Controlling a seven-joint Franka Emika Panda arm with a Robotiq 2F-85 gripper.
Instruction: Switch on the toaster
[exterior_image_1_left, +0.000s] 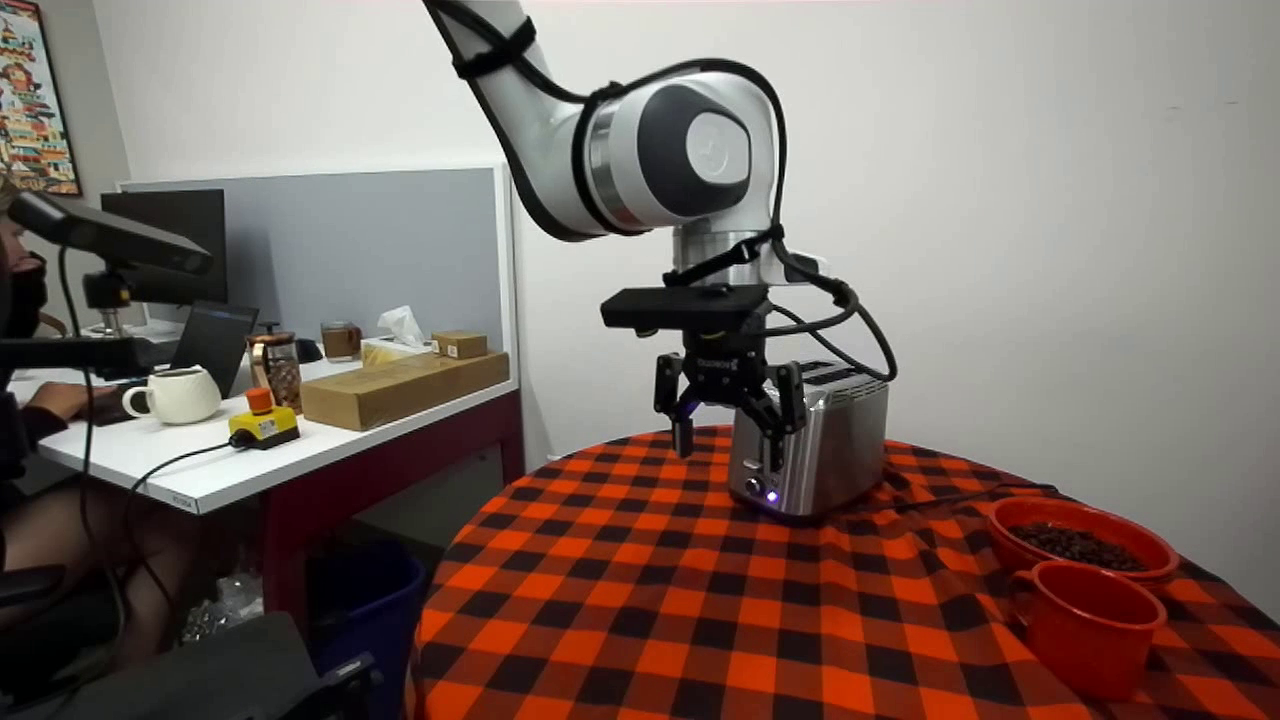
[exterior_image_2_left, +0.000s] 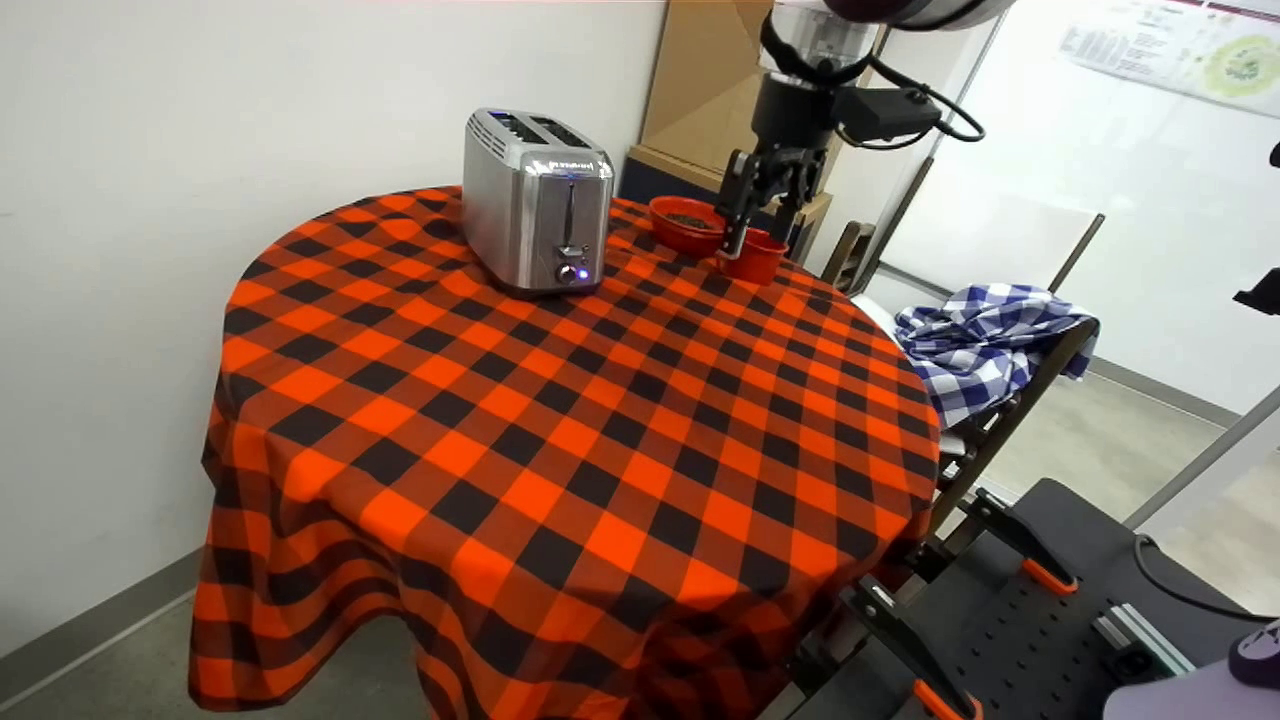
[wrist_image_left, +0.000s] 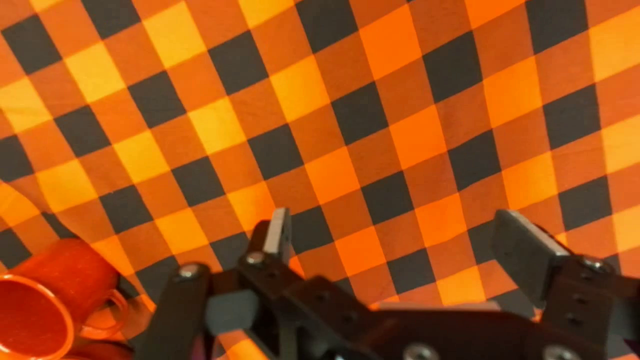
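A Robotiq gripper, spread wide, hangs above a red-and-black checked tablecloth, apart from a two-slot silver toaster whose front light glows.

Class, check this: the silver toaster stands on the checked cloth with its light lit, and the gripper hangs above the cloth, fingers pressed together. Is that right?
No: in the wrist view the fingers of the gripper stand wide apart, not pressed together. The rest holds: the silver toaster on the checked cloth, its light lit, the gripper above the cloth.
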